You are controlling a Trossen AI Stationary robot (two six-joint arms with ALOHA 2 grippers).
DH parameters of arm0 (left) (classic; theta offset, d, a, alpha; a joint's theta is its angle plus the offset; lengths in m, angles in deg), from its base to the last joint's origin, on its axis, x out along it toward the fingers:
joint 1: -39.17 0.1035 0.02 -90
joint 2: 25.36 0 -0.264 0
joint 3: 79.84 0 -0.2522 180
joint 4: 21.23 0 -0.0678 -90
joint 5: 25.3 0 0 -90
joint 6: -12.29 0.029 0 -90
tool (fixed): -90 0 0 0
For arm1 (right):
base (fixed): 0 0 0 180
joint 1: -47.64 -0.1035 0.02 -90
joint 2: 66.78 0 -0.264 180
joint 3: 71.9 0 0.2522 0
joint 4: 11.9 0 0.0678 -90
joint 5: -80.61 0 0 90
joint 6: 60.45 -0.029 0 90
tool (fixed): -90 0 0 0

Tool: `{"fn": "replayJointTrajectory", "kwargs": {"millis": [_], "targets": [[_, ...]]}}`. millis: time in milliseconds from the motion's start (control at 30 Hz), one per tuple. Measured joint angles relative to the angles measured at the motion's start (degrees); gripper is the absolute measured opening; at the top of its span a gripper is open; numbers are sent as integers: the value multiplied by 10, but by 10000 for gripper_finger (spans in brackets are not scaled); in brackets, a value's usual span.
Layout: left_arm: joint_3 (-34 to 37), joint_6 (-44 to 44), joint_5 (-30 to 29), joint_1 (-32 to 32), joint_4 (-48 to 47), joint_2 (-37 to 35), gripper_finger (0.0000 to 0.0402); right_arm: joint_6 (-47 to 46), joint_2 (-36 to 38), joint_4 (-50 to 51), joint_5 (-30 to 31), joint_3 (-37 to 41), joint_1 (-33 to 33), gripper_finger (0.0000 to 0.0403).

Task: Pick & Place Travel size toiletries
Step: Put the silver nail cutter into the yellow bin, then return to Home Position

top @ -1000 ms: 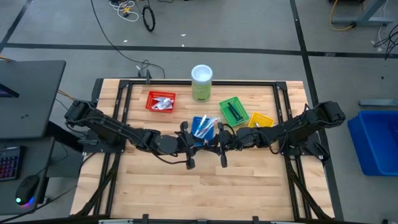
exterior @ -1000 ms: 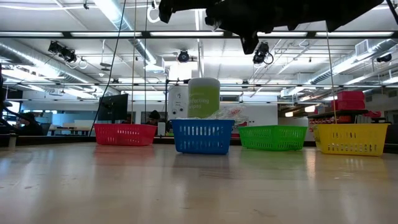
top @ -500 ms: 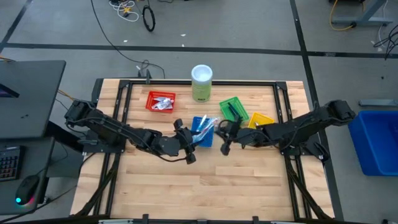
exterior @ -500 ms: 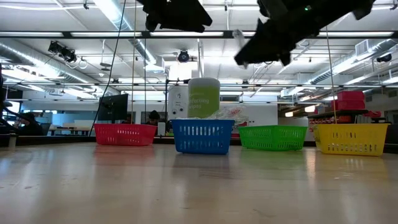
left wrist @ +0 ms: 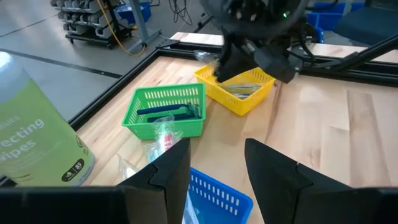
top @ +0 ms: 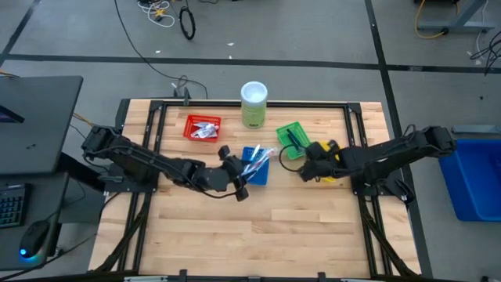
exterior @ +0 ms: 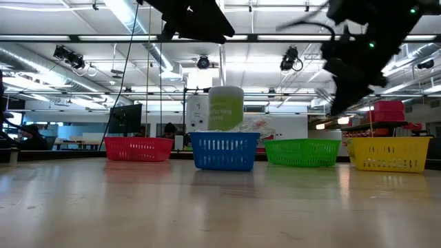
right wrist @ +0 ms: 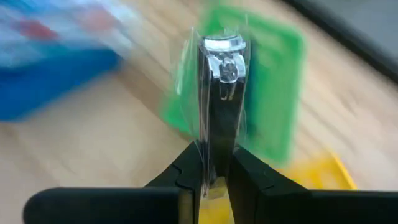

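While my left gripper (top: 241,185) is hovering at the near edge of the blue basket (top: 257,174) with its fingers (left wrist: 171,168) partly open and nothing between them, my right gripper (top: 307,167) is pinching a wrapped nail clipper (right wrist: 221,106) in narrow jaws. I am seeing that silvery clipper standing upright in clear film in the right wrist view, up in the air and clear of the table (top: 258,227), over the gap between the green basket (top: 294,139) and the yellow basket (top: 329,150). Packaged toothbrushes (top: 255,161) are lying in the blue basket, poking over its rim. Dark razors (left wrist: 163,111) are resting in the green basket. Farther back, white packets (top: 203,131) are sitting in the red basket (top: 202,128), and the pale-green wipes canister (top: 254,105) is standing at the far edge.
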Motion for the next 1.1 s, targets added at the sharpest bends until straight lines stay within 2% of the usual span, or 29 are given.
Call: {"fn": "replayJointTrajectory", "kwargs": {"millis": [167,267,467,667,800,1100], "targets": [[0,0,4,10,0,0,159,-169,0,167,-44,0,18,57],[0,0,4,15,1,0,159,-227,0,205,-92,0,23,57],[0,0,4,20,1,0,159,-234,-2,192,-110,0,24,60],[0,0,7,19,1,0,159,-232,-8,187,-110,0,24,85],[0,0,29,19,1,0,159,-232,-19,185,-111,0,24,97],[0,-7,41,19,1,0,159,-226,-50,174,-110,0,24,84]]}}
